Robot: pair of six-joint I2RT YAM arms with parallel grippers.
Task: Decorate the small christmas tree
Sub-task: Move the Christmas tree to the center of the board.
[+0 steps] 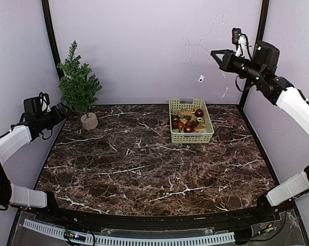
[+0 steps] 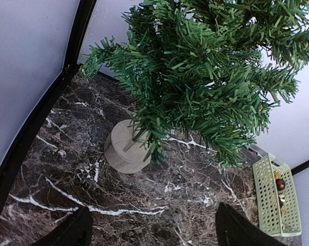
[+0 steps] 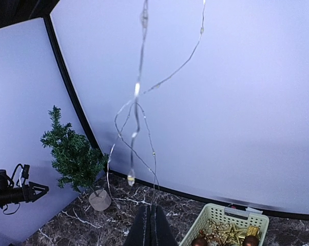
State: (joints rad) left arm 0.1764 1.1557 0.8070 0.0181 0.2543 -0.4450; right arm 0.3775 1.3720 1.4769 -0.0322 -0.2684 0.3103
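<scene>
The small christmas tree (image 1: 79, 84) stands in its tan stump base (image 1: 89, 121) at the table's far left corner. My left gripper (image 1: 62, 109) hovers just left of it, open, with nothing between its fingers. In the left wrist view the tree (image 2: 206, 77) and its base (image 2: 123, 148) lie ahead of my left gripper (image 2: 152, 231). My right gripper (image 1: 216, 54) is raised high at the far right, shut on a thin wire light string (image 1: 199, 47) that dangles down the back wall. The right wrist view shows the light string (image 3: 136, 118) running up from my right gripper (image 3: 152, 209).
A pale green basket (image 1: 191, 137) of brown baubles and gold ornaments sits at the far middle-right of the marble table; the basket (image 3: 216, 215) also shows below the right gripper. Walls with black corner posts close the table in at the back and sides.
</scene>
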